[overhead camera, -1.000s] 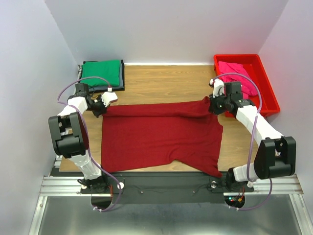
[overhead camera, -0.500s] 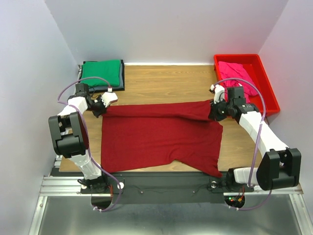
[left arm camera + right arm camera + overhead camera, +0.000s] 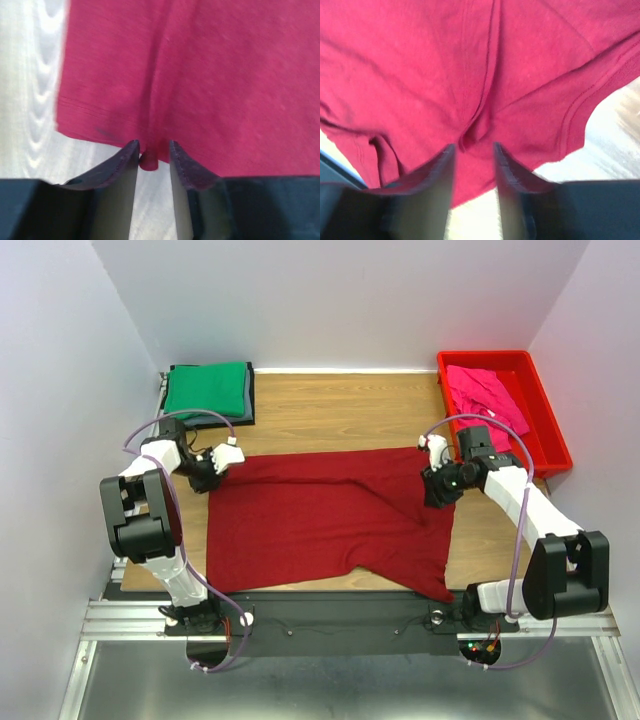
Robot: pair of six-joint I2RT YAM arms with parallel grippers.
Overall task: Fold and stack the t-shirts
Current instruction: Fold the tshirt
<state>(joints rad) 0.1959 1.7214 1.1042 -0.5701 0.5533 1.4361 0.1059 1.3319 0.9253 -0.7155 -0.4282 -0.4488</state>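
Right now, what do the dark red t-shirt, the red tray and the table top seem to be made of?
Dark red t-shirt: soft knit cloth, matt, perhaps cotton; it creases and has stitched hems. Red tray: likely rigid plastic, smooth; straight moulded walls. Table top: wood or wood-look laminate; pale grain lines show.

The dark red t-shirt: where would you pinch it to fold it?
The dark red t-shirt lies flat on the table, so only its edges offer a lip to pinch. Probably take the two ends of its far edge, coming down from above at each outer corner.
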